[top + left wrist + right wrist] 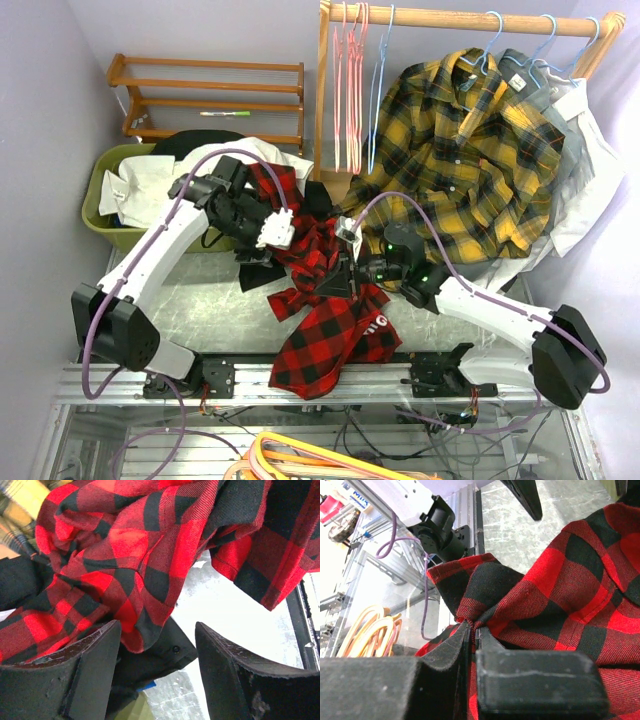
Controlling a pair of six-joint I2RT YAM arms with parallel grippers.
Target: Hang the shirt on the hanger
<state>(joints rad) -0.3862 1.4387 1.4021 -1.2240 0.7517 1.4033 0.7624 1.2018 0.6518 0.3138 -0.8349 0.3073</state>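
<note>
- Pinching a gathered fold of the shirt (pixel 560 595) in my right hand (pixel 472 630), I am pressing both fingers tight on the cloth, with no gap showing between them.
- In my right wrist view the shirt is spreading up and to the right of that pinch, bunching where the fingers are biting.
- From above, the shirt is lying crumpled between my two hands on the surface (pixel 190 300), and its lower part is drooping over the near edge with white letters showing.
- I am holding my left hand (pixel 157 627) wide open, gripping nothing.
- The shirt is hanging just above and beyond those open fingers. One fold is drooping beside the finger (pixel 85 665) on the left of that view, and I cannot tell whether it is touching.
- A dark cloth is showing through the gap between them.
- The hanger (pixel 377 100) is hanging on the wooden rail (pixel 450 17) at the back, beside the pink hangers (pixel 348 90), well apart from both hands and the shirt.
</note>
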